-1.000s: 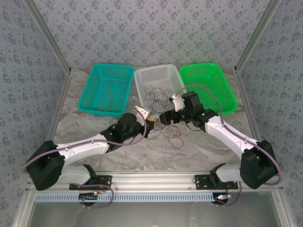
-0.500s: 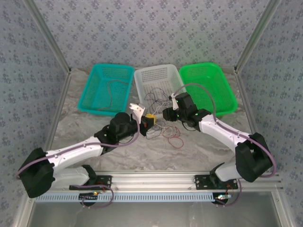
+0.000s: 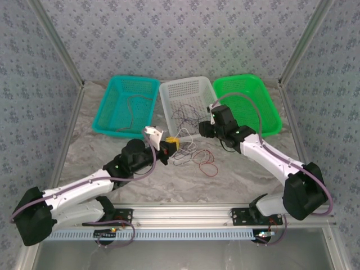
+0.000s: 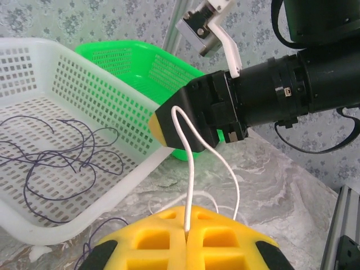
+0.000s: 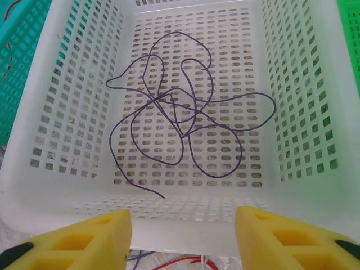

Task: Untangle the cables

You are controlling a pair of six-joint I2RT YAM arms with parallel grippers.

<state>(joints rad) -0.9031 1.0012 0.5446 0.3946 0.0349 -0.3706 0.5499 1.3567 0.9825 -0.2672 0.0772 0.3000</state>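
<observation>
Left gripper point(image 4: 187, 228), with soft yellow pads, clenches a thin white cable point(image 4: 190, 174) that loops upward. Right gripper point(image 5: 183, 239) stands released over the perforated white basket point(image 5: 56, 118), where a dark cable point(image 5: 188, 121) curls loosely. A red cable point(image 3: 208, 165) coils on the marbled table point(image 3: 247, 174), with floral wallpaper point(image 3: 180, 34) behind

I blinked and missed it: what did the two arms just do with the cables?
The left gripper, shut on the white cable, rose higher above the table. The right gripper moved off toward the white basket and is open at its near rim. The purple cable inside, the teal basket and green basket stayed put.
</observation>
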